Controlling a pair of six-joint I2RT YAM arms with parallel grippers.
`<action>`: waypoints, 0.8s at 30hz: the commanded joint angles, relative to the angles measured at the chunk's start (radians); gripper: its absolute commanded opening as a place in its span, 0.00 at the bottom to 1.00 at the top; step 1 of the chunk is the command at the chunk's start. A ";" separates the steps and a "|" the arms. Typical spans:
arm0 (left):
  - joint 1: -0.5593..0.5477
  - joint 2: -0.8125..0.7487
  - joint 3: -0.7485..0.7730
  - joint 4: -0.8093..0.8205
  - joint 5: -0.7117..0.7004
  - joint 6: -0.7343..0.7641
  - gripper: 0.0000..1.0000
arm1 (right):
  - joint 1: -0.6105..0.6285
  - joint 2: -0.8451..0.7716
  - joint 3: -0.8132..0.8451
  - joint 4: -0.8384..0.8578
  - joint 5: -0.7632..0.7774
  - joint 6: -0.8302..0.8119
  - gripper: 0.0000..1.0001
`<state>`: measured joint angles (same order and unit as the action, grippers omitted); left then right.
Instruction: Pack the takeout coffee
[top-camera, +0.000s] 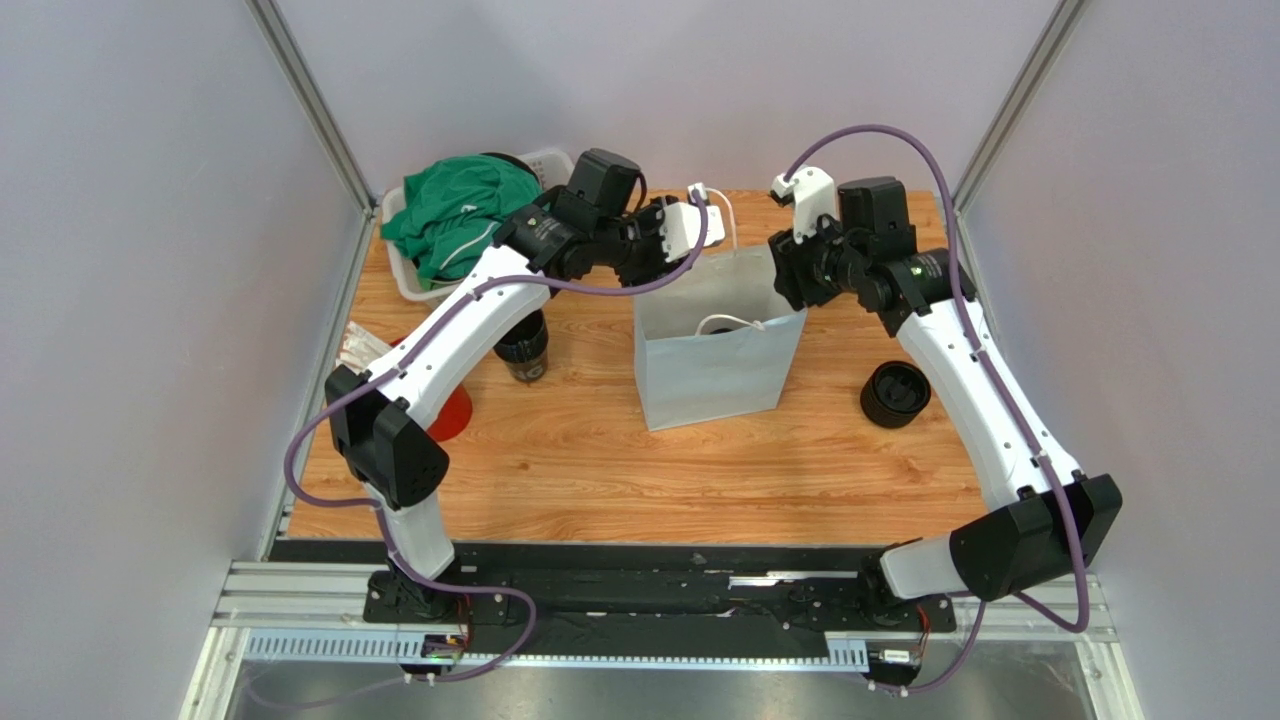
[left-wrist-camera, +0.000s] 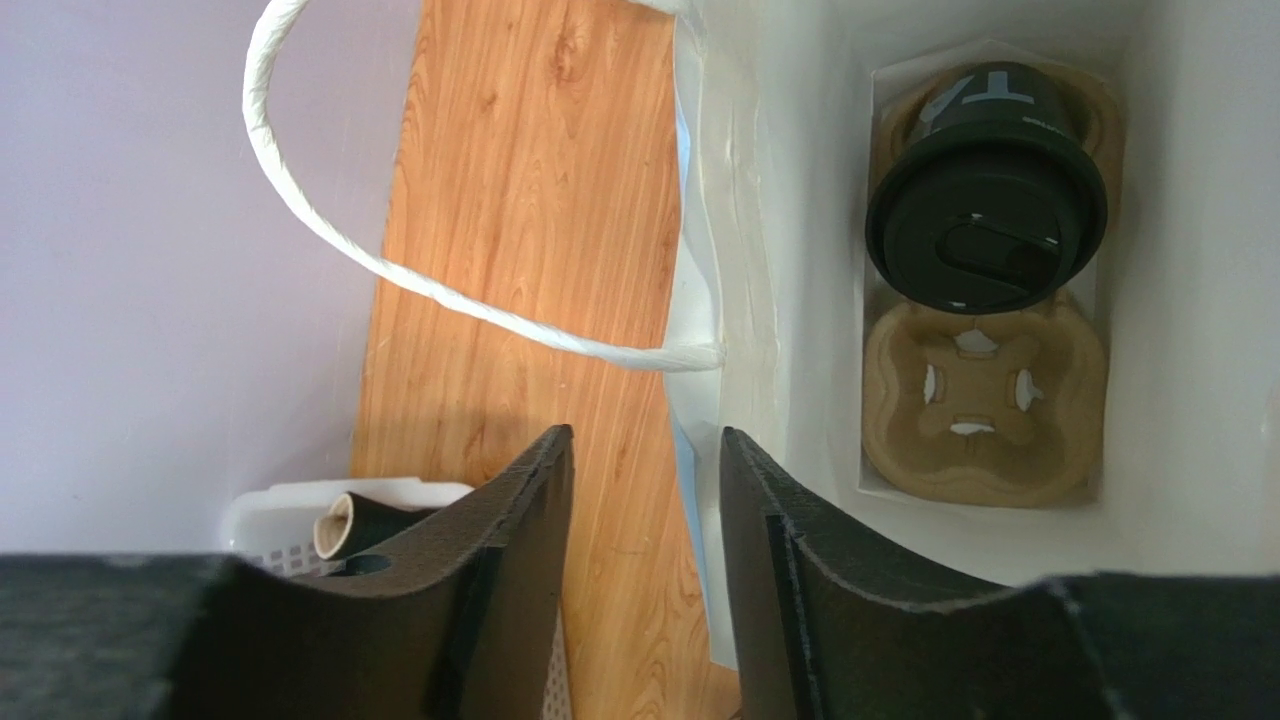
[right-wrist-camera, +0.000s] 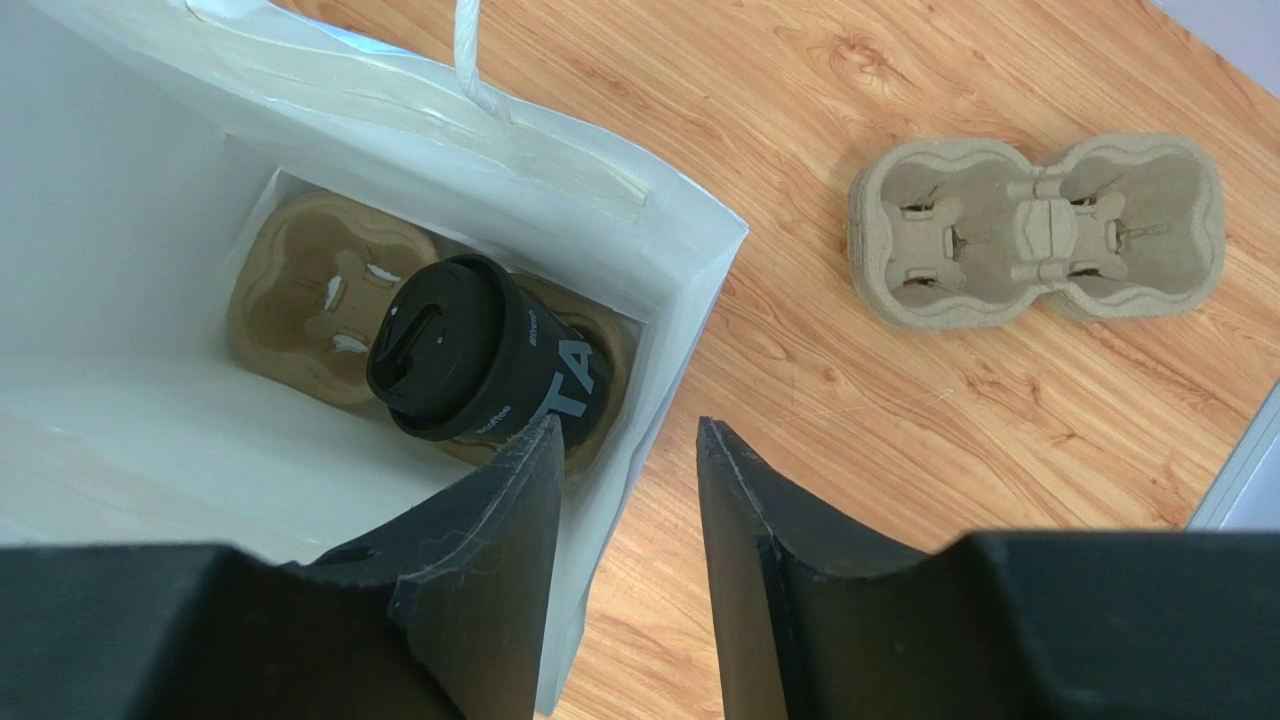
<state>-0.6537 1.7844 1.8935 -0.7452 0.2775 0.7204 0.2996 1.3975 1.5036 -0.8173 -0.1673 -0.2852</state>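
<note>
The takeout coffee (left-wrist-camera: 984, 225), a black cup with a black lid, stands in one cell of a brown pulp carrier (left-wrist-camera: 984, 398) at the bottom of the white paper bag (top-camera: 714, 353). It also shows in the right wrist view (right-wrist-camera: 458, 368). My left gripper (left-wrist-camera: 646, 435) is open, its fingers either side of the bag's left rim without clamping it. My right gripper (right-wrist-camera: 628, 425) is open, its fingers either side of the bag's right rim. In the top view both grippers, left (top-camera: 703, 237) and right (top-camera: 784, 278), hang at the bag's mouth.
A spare pulp carrier (right-wrist-camera: 1037, 233) lies on the table right of the bag. A squat black round piece (top-camera: 896, 393) sits further right. A red cup (top-camera: 451, 416) and a dark cup-like thing (top-camera: 523, 357) lie under the left arm. A white basket with green cloth (top-camera: 451, 210) stands back left.
</note>
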 joint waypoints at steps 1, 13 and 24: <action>0.005 0.012 0.045 -0.002 0.049 -0.006 0.53 | -0.001 -0.012 0.003 0.050 -0.008 0.006 0.42; 0.003 0.038 0.065 -0.020 0.066 -0.018 0.34 | -0.001 -0.008 -0.013 0.053 0.000 0.004 0.10; 0.003 -0.003 0.015 0.113 0.023 -0.071 0.08 | 0.001 -0.022 -0.023 0.053 0.031 0.024 0.00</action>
<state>-0.6491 1.8217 1.9205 -0.7227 0.3027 0.6815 0.2996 1.3975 1.4895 -0.7944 -0.1486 -0.2832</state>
